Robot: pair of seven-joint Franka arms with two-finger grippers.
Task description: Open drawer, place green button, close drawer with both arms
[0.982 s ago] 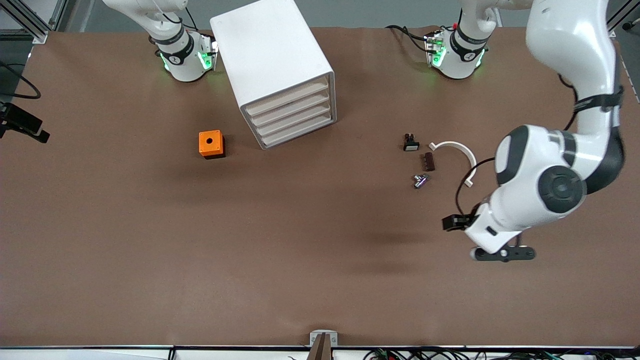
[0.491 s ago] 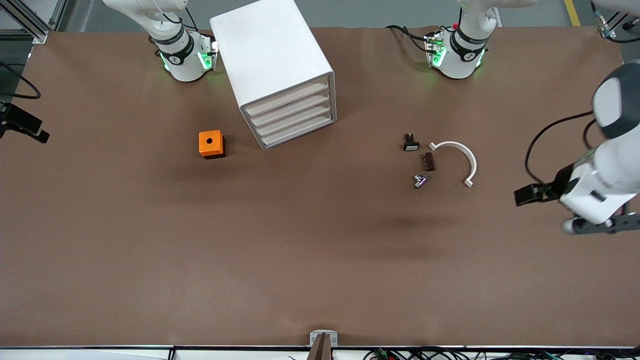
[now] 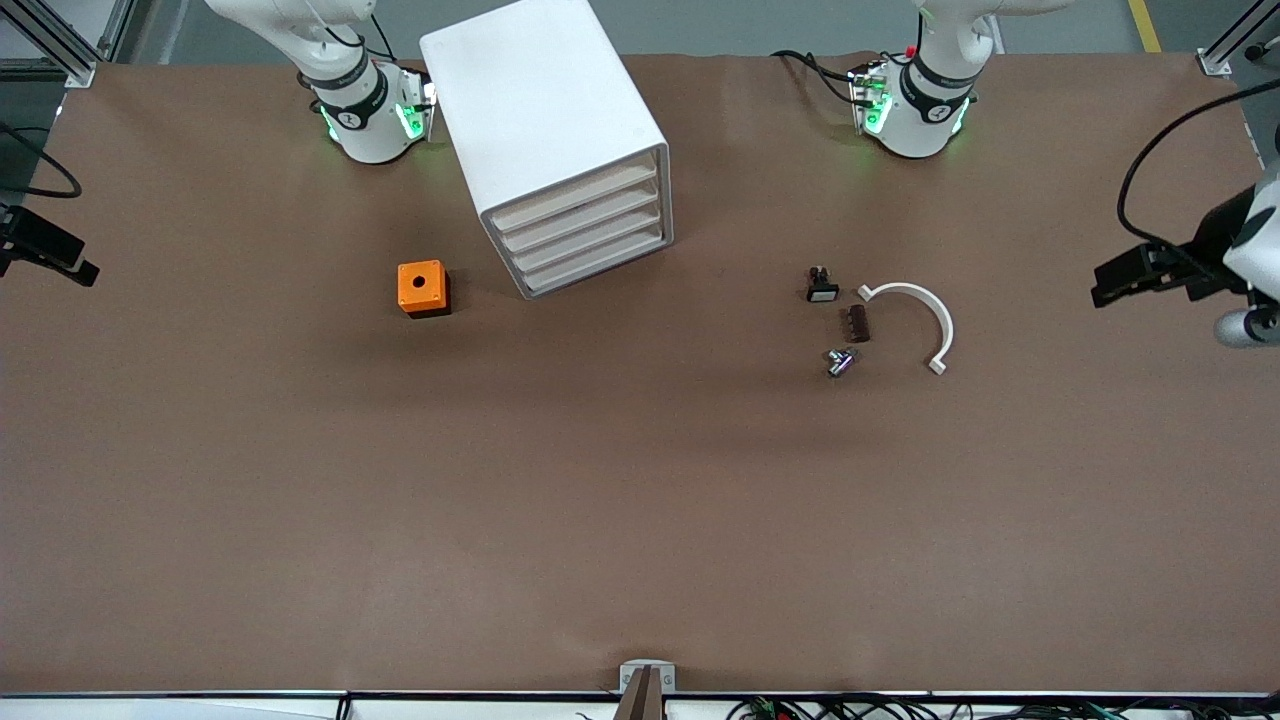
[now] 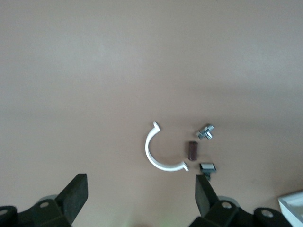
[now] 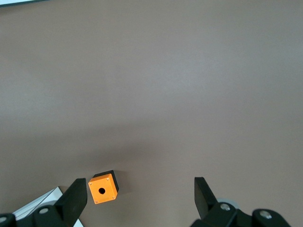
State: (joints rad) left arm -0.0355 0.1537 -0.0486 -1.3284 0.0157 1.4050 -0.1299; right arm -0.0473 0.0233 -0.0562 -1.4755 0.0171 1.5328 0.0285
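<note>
Over the last second the left arm has swung away from the middle of the surface (image 3: pixel 640 480). It was well above the bare patch just below the small parts in the frame, and it now hangs at the frame's edge at the left arm's end of the surface, about mid-height. The left end effector (image 4: pixel 141 194) is open, its two fingers wide apart with nothing between them. Nothing on the surface shifted while it moved.

The cabinet (image 3: pixel 560 140) stands in the upper middle of the frame with all four drawers (image 3: pixel 585 235) pushed in flush. That fits a drawer shut again with the button inside, and equally one yet to be pulled. The retreat reads as the arm clearing out, but the pictures do not settle which case it is.

No part shows clearly green. The likeliest button is a small black part with a pale face (image 3: pixel 822 287). It lies centre-frame toward the left arm's end, beside a brown block (image 3: pixel 858 323), a metal piece (image 3: pixel 840 362) and a white arc (image 3: pixel 925 310). The left end effector is well apart from this cluster, which shows small in the left wrist view.

The right end effector (image 5: pixel 140 191) is open and empty too, waiting high over the surface. An orange box (image 5: pixel 102 188) and a corner of the cabinet show in its wrist view.
</note>
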